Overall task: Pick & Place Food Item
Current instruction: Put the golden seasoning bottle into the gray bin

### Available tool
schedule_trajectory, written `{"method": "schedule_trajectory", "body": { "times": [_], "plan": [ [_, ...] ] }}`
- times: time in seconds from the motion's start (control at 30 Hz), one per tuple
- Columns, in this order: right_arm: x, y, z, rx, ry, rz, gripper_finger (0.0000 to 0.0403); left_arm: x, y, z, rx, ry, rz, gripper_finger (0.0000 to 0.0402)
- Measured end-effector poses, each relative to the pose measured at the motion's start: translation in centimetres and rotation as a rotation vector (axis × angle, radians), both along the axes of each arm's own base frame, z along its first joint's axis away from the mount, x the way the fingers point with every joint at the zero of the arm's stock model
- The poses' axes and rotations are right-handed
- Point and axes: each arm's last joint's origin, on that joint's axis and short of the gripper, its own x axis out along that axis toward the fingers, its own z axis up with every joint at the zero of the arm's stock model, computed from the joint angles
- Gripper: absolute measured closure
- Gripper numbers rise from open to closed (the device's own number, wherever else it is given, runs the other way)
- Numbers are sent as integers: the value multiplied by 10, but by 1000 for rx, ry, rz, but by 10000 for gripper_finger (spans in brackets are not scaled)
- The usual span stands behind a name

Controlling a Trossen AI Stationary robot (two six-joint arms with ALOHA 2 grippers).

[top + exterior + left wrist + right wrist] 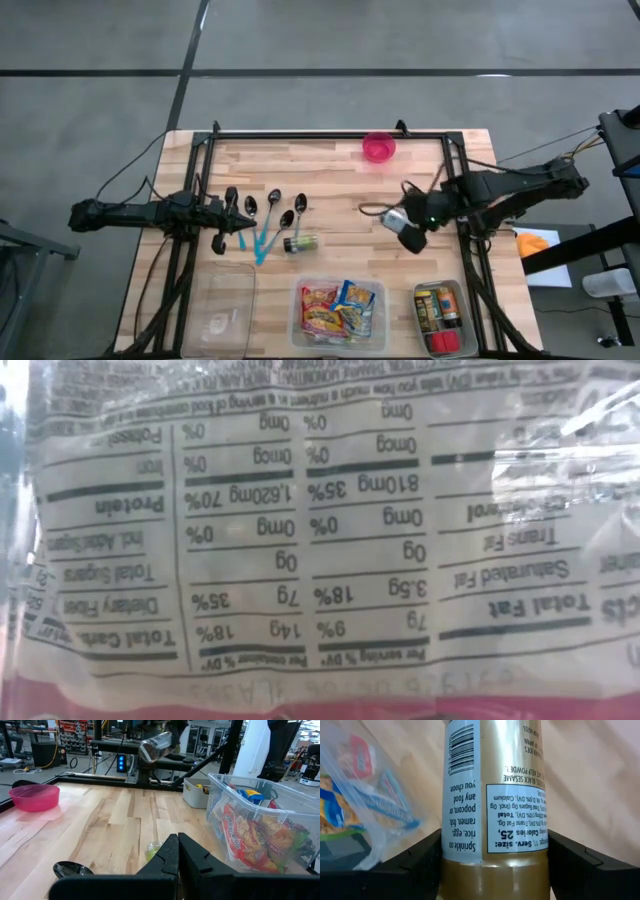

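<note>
A: Where's the jar [495,805]?

B: In the right end effector [408,228], fingers spread wide & clamped on its sides, held above the surface, mid-right.

A: Axis?

B: Runs crosswise to the fingers, so it lies roughly level, not upright. Probably needs tipping before set-down.

A: Nearest drop spot?

B: Small bin [440,318] w/ other jars, just toward the front edge from it. Snack bin [340,312] further left.

A: Left end effector [228,232]?

B: Shut, empty, parked by the spoons [272,212], well apart.

5 spoons [262,208], 3 bins [340,312], 1 pink bowl [379,148]
</note>
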Motion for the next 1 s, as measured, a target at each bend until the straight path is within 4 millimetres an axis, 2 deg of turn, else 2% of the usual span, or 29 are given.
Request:
{"method": "schedule_trajectory", "body": {
  "times": [0.5,0.73,0.8,1.0],
  "plan": [
    [-56,90,-5,139,107,-321,129,0,0,0,0,0,0,401],
    [-82,135,-17,169,142,-435,129,0,0,0,0,0,0,401],
    [-87,148,-24,173,149,-438,129,0,0,0,0,0,0,401],
    [-83,183,-48,169,195,-394,129,0,0,0,0,0,0,401]
  ]
}}
